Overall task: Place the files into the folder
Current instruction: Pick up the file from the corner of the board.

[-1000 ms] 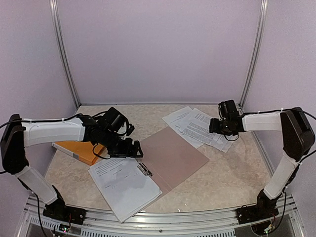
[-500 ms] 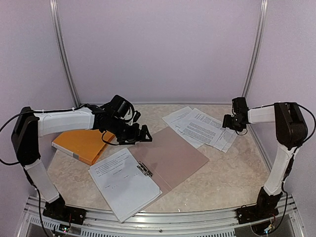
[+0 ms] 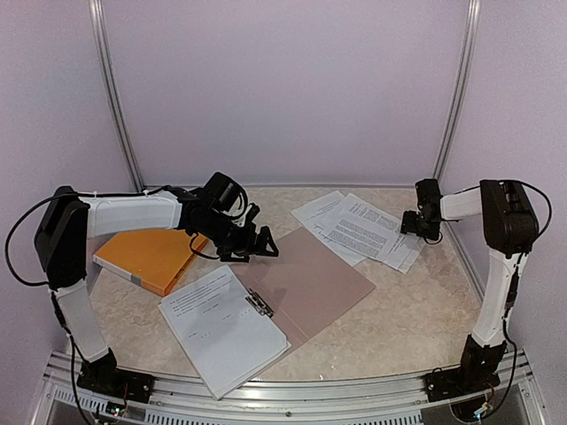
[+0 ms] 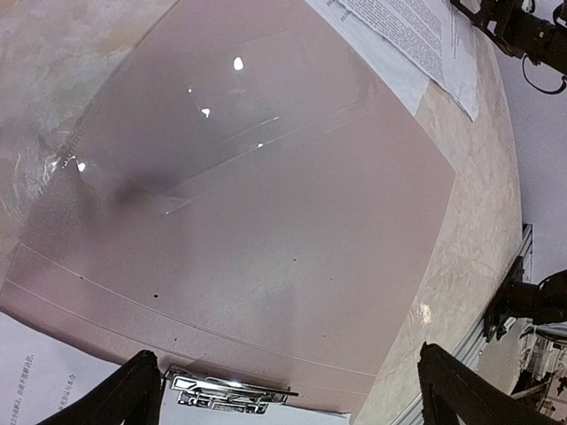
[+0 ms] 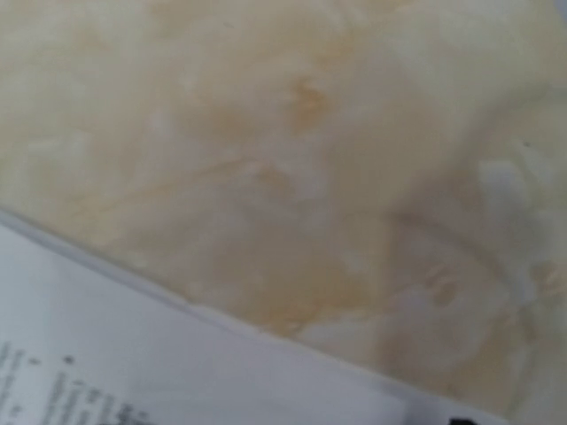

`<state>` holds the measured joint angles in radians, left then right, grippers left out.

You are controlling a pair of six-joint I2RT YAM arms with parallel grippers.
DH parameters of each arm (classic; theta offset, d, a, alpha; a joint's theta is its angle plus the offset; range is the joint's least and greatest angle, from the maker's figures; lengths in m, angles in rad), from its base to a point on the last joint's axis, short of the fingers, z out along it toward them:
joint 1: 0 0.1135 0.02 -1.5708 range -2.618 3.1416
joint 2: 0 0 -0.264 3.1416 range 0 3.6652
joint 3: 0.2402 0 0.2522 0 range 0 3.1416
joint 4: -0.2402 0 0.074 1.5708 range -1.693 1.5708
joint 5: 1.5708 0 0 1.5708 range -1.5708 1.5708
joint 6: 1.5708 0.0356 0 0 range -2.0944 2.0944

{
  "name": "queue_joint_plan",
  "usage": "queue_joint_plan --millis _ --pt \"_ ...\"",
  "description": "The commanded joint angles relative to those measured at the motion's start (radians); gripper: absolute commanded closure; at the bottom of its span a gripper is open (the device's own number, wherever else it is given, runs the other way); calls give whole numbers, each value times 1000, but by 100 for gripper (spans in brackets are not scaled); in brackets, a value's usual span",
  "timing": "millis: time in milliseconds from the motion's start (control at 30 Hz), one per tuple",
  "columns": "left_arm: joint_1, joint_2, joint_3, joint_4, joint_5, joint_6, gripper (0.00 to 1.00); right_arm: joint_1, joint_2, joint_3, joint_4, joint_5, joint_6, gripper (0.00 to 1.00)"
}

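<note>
The files [image 3: 356, 227] are white printed sheets fanned out at the back right of the table; their corner also shows in the left wrist view [image 4: 416, 35]. The open pink folder [image 3: 312, 279] lies in the middle, with a white sheet [image 3: 221, 323] on its left half under a metal clip [image 4: 232, 390]. My left gripper [image 3: 257, 247] hovers open and empty over the folder's upper left edge; its fingertips [image 4: 133, 390] are spread wide above the pink cover [image 4: 266, 195]. My right gripper [image 3: 414, 225] is low at the files' right edge. The right wrist view is blurred and shows only a paper edge [image 5: 133, 354] on the table.
An orange folder [image 3: 146, 257] lies at the left under my left arm. The metal frame rail [image 3: 292, 390] runs along the near edge, and the enclosure walls stand close behind the files and on both sides.
My left gripper has moved right and away, over the folder's upper left edge. My right arm has drawn back to the right edge of the files.
</note>
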<state>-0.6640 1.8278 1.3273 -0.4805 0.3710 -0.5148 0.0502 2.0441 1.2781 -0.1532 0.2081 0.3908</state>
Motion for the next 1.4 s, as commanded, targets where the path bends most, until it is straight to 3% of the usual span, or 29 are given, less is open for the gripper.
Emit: queue_joint_plan --millis 0,367,700,933,1367 --pt "10 20 33 -9 26 19 3 -21 12 -9 -15 18 28 20" --pt "39 33 36 8 92 9 3 -21 -30 -112 4 48 116 16" --pt "53 56 29 18 136 1 3 -19 -204 -291 191 85 133 16" --pt "61 69 35 30 154 -3 3 -19 -307 -332 185 151 127 16" --pt "63 66 26 33 166 -5 3 -21 -188 -274 88 132 212 16"
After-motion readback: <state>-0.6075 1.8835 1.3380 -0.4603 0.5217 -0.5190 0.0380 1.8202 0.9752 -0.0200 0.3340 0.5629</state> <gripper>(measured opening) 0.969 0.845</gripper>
